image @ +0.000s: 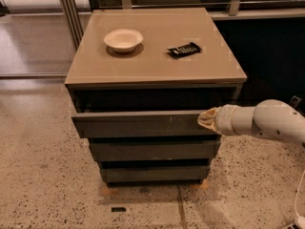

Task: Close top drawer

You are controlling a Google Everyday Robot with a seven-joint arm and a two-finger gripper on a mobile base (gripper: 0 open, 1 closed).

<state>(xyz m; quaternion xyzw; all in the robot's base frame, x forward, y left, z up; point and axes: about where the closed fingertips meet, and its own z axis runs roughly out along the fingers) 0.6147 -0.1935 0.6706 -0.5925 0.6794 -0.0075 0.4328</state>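
Top drawer (138, 124), wide, shallow and dark grey-brown, with a flat handleless front and small pale scratches right of centre, is seen standing partly out of the cabinet, just beneath the tan worktop (157, 70). The right end of its front is touched by the pale hand (206, 119) of a white arm reaching in from the right; the hand is shut. A shallow white bowl (123, 39) and a small flat black object (184, 49) are carried apart on the worktop.
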